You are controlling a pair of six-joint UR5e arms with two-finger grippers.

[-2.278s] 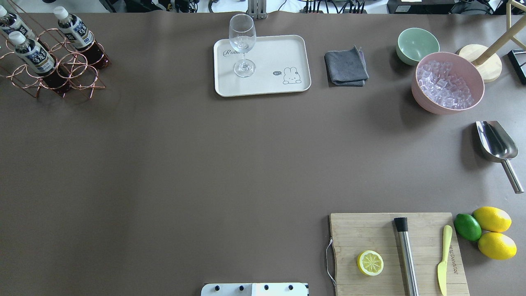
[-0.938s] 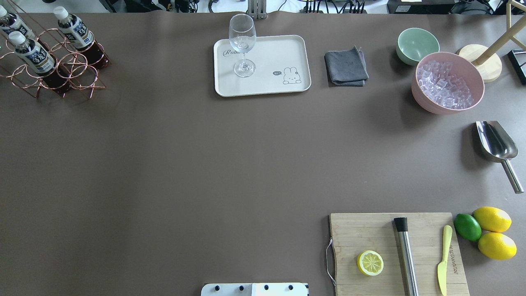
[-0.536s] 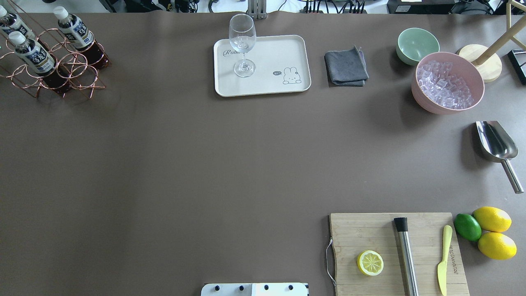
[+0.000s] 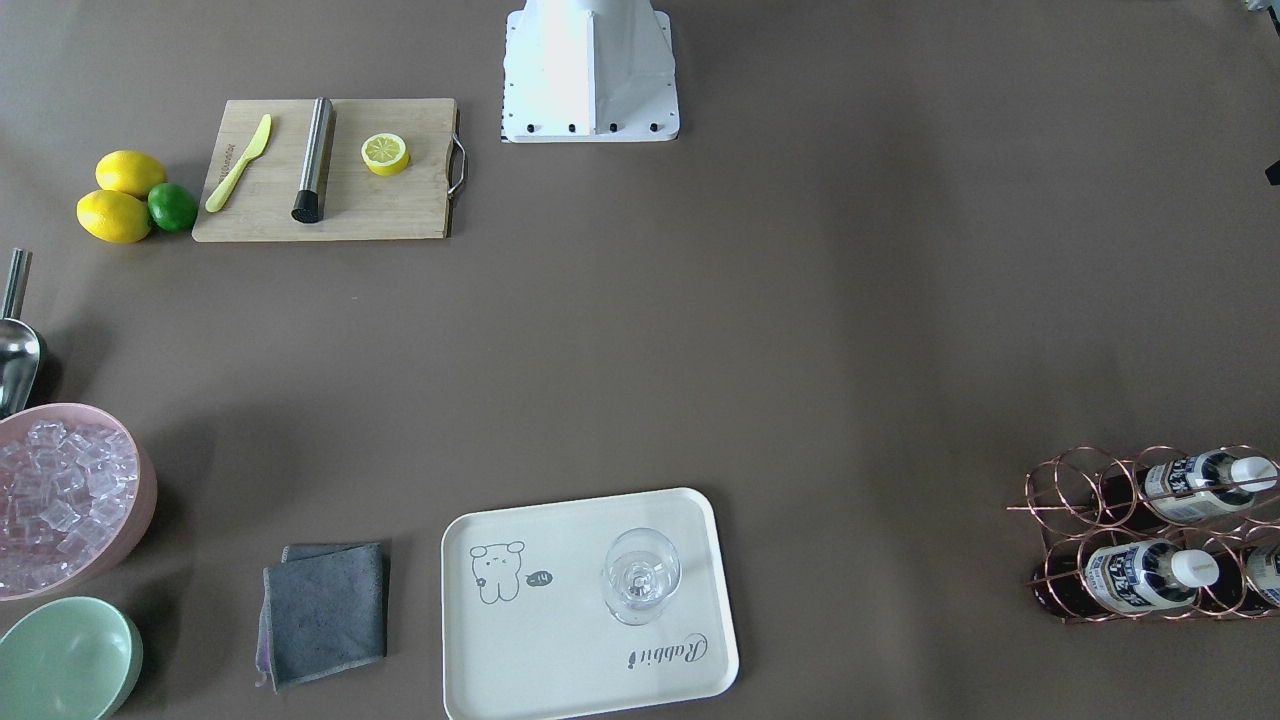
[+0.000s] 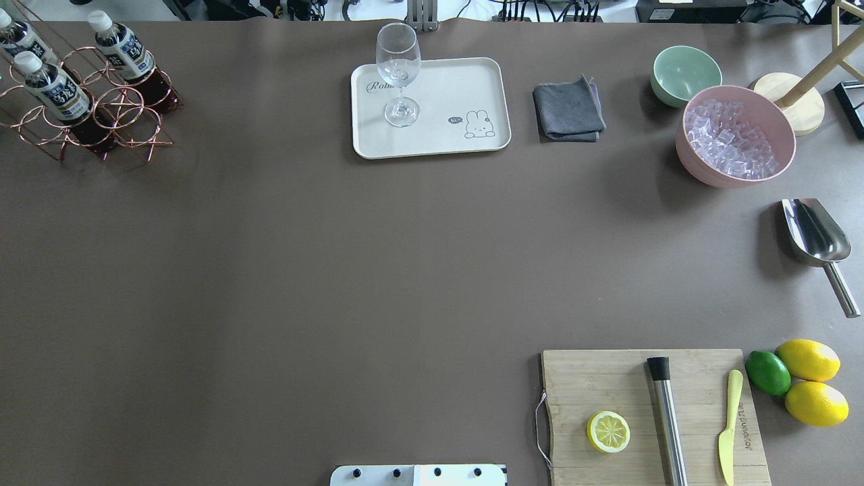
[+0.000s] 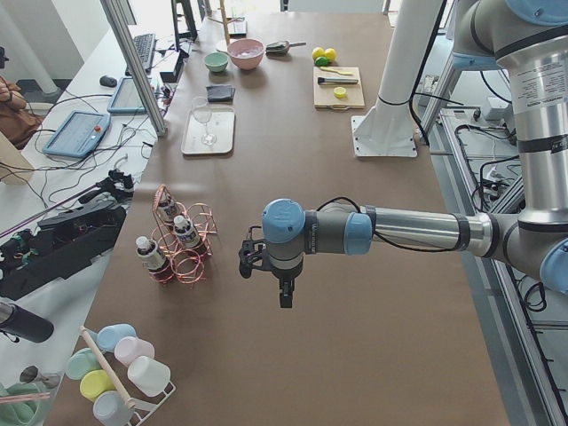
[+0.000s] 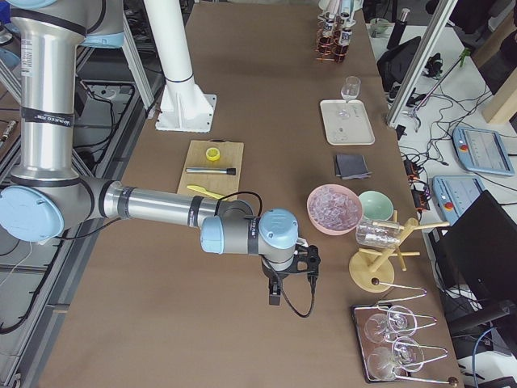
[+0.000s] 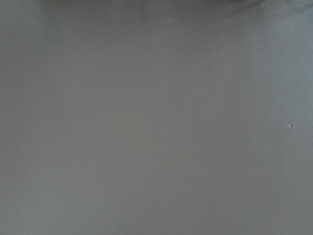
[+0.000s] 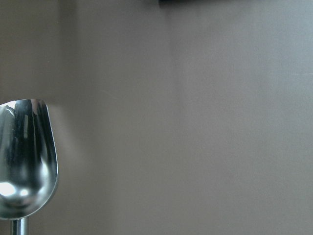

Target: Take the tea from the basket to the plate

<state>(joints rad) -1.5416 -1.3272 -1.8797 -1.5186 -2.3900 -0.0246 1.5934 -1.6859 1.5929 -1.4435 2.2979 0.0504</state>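
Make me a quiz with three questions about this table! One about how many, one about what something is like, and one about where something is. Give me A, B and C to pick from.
1. How many tea bottles stand in the wire basket?
A three
B one
C six

2. What is the pink bowl like?
A empty
B upside down
C full of ice cubes

3. Where is the wine glass?
A in the wire basket
B on the cream plate
C in the pink bowl

Answers:
1. A, because three bottles show in the basket's rings.
2. C, because clear cubes fill the bowl.
3. B, because the glass stands upright with its foot on the plate.
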